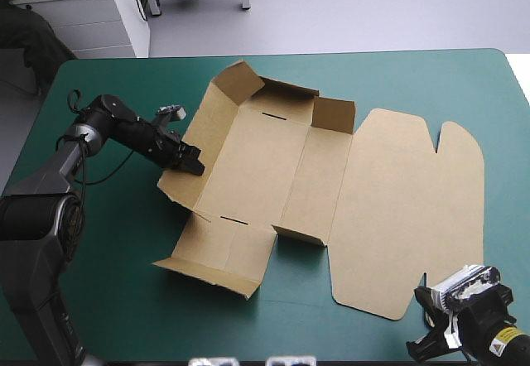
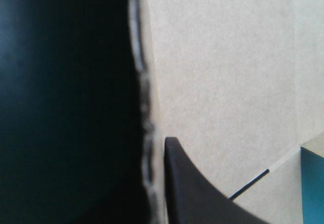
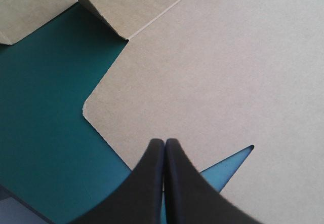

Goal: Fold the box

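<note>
The brown box (image 1: 281, 167) lies opened out on the teal-green cover, its wide lid (image 1: 406, 209) flat toward the right. Corner flaps stand up at the far left (image 1: 236, 80) and far middle (image 1: 331, 113), and a short wall (image 1: 302, 233) rises at the near middle. My left gripper (image 1: 192, 163) is shut on the box's left side panel, which is tilted up off the table. In the left wrist view the board's edge (image 2: 147, 107) runs between the fingers of that gripper (image 2: 154, 143). My right gripper (image 1: 426, 300) is shut on nothing, and in the right wrist view it (image 3: 164, 143) hovers over the lid's near edge (image 3: 228, 72).
Bare teal-green cover (image 1: 116, 250) lies left of and in front of the box. A white cabinet (image 1: 91, 10) stands beyond the table's far left corner. The lid reaches close to the table's right edge (image 1: 517, 175).
</note>
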